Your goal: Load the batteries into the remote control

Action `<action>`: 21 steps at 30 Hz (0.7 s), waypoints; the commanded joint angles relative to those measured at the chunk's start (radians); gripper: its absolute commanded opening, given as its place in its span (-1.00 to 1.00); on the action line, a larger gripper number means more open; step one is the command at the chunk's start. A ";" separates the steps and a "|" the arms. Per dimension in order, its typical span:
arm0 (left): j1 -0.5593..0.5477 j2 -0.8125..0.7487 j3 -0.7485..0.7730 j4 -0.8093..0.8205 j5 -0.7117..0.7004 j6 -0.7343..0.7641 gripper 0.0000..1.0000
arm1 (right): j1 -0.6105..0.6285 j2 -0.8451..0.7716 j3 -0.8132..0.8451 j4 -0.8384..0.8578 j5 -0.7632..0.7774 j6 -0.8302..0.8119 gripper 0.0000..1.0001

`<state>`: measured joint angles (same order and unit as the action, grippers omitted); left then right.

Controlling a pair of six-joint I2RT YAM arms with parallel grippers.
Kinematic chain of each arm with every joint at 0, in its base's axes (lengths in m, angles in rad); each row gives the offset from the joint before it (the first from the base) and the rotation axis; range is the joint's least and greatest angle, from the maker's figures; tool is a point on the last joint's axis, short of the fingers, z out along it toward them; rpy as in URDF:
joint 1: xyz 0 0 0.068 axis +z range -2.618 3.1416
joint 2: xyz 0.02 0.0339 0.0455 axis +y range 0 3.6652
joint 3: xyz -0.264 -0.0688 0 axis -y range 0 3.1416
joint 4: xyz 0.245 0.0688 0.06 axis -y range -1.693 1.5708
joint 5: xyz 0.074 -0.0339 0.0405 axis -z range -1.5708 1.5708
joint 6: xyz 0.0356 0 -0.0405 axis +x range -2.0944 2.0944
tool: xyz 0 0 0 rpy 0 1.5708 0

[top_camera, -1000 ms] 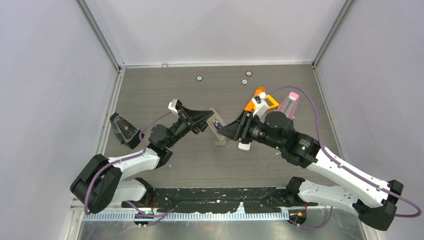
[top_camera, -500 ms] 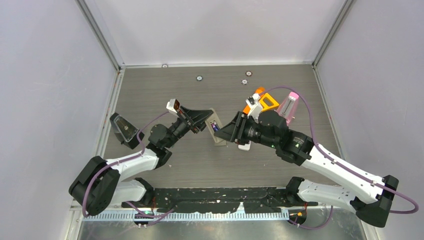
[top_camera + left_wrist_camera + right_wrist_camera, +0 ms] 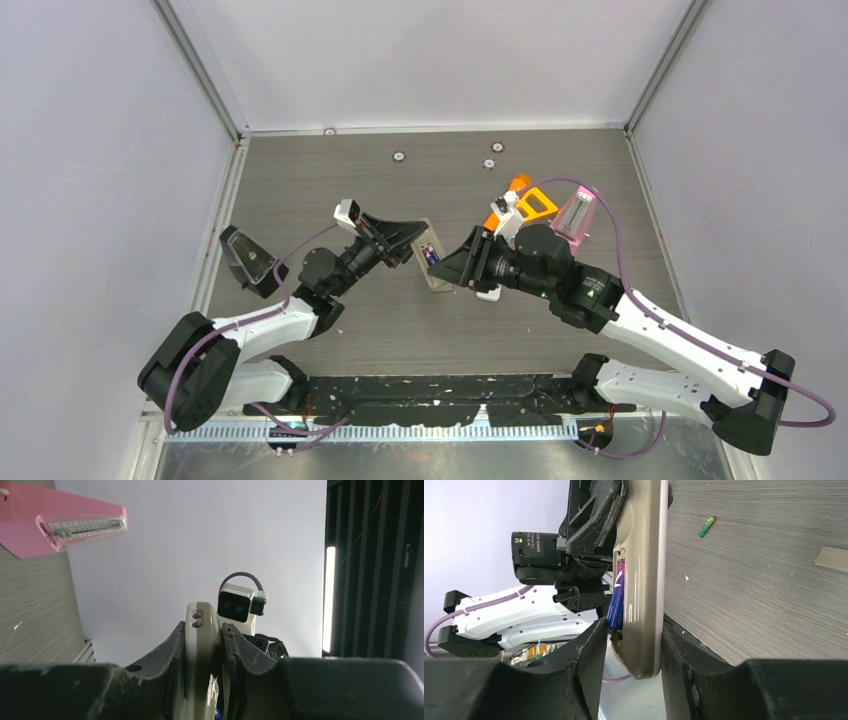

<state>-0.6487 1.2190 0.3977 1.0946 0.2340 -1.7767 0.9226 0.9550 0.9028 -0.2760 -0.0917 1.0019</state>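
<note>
Clamped by left gripper [image 3: 414, 243] and right gripper [image 3: 457, 268]: slim beige plastic remote control [image 3: 437, 276], purple cylindrical battery [image 3: 616, 602] aboard. Likely light, stiff, slick; best pinched across long edges.

Two grippers are showing — the left gripper [image 3: 412, 244] and the right gripper [image 3: 460, 265]. One grey remote [image 3: 436, 274] is showing. Two batteries are showing — one purple battery [image 3: 616, 600], one green battery [image 3: 706, 526]. One flat grey plate [image 3: 831, 558] is showing.
</note>
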 commanded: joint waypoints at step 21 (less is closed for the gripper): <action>-0.091 -0.071 -0.033 0.088 0.019 0.014 -1.00 | -0.016 -0.055 -0.108 0.164 0.024 0.007 0.71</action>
<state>-0.7319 1.1797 0.3679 1.0885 0.2432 -1.7695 0.9173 0.9493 0.7998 -0.1593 -0.0898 1.0374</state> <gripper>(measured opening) 0.272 0.823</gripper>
